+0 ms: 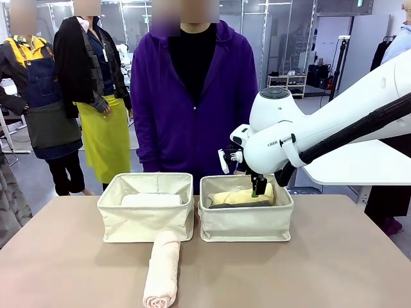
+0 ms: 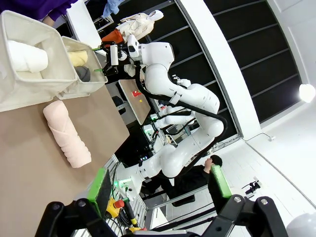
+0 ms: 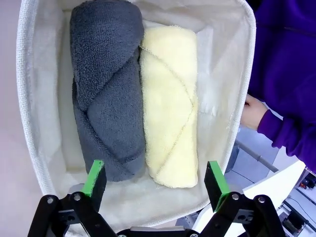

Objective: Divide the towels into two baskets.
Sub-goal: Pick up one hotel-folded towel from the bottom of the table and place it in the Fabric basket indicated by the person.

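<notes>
Surface [image 1: 340, 256]: we see both baskets standing on it side by side, with a person in purple [image 1: 192, 96] behind them.
Left basket [image 1: 146, 221]: holds the white towel [image 1: 151, 200], lying across it.
Right basket [image 1: 246, 224]: holds the dark grey towel [image 3: 106, 94] and the pale yellow towel [image 3: 170, 108], side by side and touching.
Pink-cream towel [image 1: 162, 269]: lies on the surface, its far end against the left basket's near wall.
Right fingers [image 3: 94, 177]: we find them spread wide over the grey and yellow rolls, gripping nothing.
Left fingers [image 2: 101, 185]: wide apart and empty, well away from the baskets.
</notes>
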Available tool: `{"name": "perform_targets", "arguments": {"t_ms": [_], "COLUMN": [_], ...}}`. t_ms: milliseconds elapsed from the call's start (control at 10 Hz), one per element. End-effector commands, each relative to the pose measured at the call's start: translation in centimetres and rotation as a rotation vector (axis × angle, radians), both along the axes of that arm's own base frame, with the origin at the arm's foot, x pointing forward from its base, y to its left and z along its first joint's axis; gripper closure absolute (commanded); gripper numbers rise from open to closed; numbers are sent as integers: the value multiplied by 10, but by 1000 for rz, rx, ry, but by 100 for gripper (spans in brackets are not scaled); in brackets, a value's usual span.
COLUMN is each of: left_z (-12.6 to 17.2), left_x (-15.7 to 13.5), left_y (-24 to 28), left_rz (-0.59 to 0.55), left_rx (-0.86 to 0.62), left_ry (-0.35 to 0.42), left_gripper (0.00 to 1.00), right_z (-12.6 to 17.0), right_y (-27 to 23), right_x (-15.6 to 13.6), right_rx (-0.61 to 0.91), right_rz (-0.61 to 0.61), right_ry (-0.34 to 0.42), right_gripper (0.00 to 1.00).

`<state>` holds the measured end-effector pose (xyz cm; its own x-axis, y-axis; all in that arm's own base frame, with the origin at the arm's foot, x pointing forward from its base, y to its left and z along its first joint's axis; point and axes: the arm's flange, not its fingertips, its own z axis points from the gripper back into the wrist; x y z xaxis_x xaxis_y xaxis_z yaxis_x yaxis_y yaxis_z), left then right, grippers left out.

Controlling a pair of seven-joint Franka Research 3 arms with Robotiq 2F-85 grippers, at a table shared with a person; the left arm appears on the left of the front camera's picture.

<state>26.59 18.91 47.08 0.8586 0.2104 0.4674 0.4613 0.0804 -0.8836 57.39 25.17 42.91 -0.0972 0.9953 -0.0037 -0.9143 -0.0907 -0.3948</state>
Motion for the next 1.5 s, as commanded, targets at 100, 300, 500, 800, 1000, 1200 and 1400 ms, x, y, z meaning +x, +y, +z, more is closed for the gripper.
{"name": "perform_targets", "arguments": {"t_ms": [100, 300, 500, 800, 1000, 1200, 1400], "left_z": [4, 4, 4, 4, 4, 4, 4], "left_x": [-2, -2, -2, -2, -2, -2, -2], "left_y": [2, 2, 2, 2, 2, 2, 2], "left_rz": [-1, -1, -1, -1, -1, -1, -1], "left_rx": [-19, -19, -19, -19, -19, -19, -19], "left_ry": [-7, -7, -7, -7, -7, -7, -7], "left_gripper": [0, 0, 0, 0, 0, 0, 0], "right_z": [-1, -1, -1, -1, -2, 57, 94], "right_y": [-1, -1, -1, -1, 1, 0, -9], "right_x": [1, 1, 1, 1, 0, -40, -92], "right_rx": [-2, -2, -2, -2, 0, -7, -38], "right_rz": [11, 11, 11, 11, 1, -84, -188], "right_ry": [-3, -3, -3, -3, 3, -25, -11], "right_gripper": [0, 0, 0, 0, 0, 0, 0]}}
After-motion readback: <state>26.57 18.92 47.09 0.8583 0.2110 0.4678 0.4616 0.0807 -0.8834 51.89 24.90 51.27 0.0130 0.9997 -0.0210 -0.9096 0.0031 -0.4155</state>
